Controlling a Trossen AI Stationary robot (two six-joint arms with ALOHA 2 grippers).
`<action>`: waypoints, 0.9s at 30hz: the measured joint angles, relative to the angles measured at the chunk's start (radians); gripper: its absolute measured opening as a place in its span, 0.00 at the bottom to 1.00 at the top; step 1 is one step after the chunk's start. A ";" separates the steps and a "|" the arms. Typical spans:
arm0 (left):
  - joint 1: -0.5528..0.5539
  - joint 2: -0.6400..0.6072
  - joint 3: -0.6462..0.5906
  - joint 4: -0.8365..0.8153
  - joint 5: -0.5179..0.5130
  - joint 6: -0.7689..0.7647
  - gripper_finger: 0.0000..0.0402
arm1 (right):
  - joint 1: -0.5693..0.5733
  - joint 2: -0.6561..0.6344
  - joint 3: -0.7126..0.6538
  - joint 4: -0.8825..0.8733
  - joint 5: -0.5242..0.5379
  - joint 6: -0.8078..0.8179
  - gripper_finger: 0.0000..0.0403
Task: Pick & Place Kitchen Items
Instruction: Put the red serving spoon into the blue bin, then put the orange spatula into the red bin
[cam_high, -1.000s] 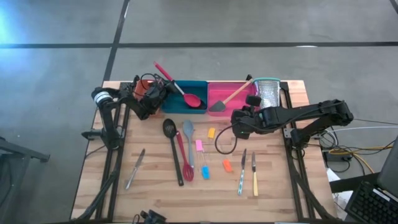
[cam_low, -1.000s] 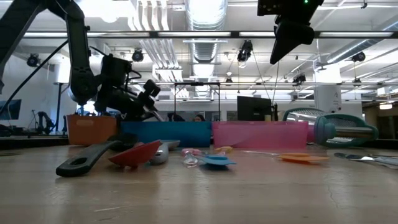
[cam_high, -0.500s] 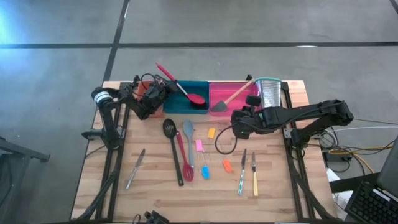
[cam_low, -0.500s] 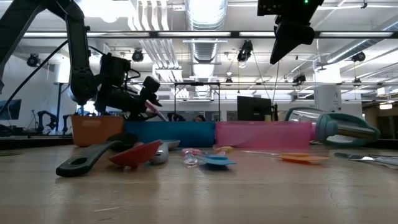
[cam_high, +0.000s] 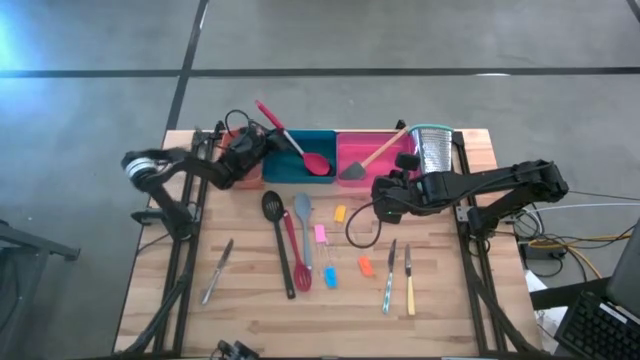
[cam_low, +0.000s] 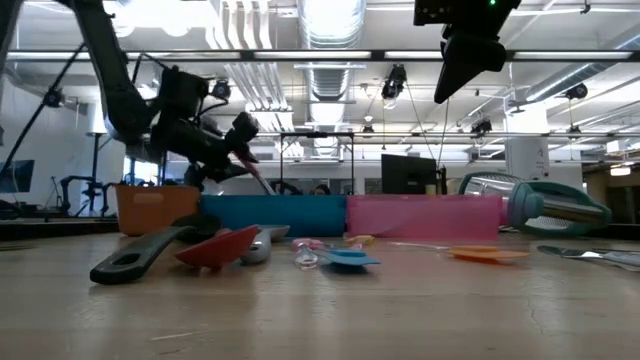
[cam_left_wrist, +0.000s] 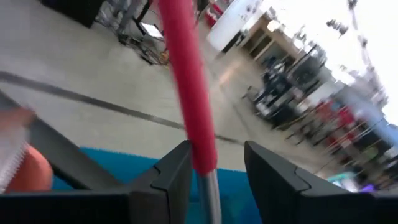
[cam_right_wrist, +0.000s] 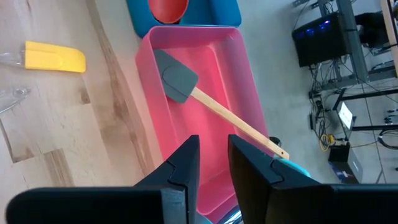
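The wooden table (cam_high: 250, 300) stood on a grey concrete floor, with three trays lined along its far edge. At the left end my left gripper (cam_high: 250, 146) hung above the seam between the orange tray (cam_low: 150, 207) and the teal tray (cam_high: 298, 160), its fingers (cam_left_wrist: 171, 177) partly open around the handle of the red spoon (cam_high: 290, 143); the spoon slanted down from my gripper so that its bowl lay inside the teal tray. In front of the trays, the loose utensils were spread on the bare wood: a knife (cam_high: 217, 270) far left, then the black spoon (cam_high: 279, 240), a grey spoon (cam_high: 304, 228), and small yellow, pink, blue and orange tools. Next came the pink tray (cam_right_wrist: 211, 93) holding the wooden-handled grey spatula (cam_right_wrist: 205, 99). My right gripper (cam_high: 385, 197) hovered over the table just before that tray, fingers (cam_right_wrist: 180, 171) a little apart and holding nothing.
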 joint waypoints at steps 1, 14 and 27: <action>0.000 -0.034 0.001 -0.057 -0.003 0.042 0.37 | 0.000 0.000 0.000 0.000 0.000 0.000 0.20; -0.013 -0.358 0.180 -0.977 -0.188 0.897 0.37 | 0.000 0.000 0.000 0.002 0.000 -0.005 0.16; -0.278 -0.732 0.350 -1.399 -0.329 1.090 0.37 | 0.000 0.000 0.000 0.018 0.000 -0.008 0.20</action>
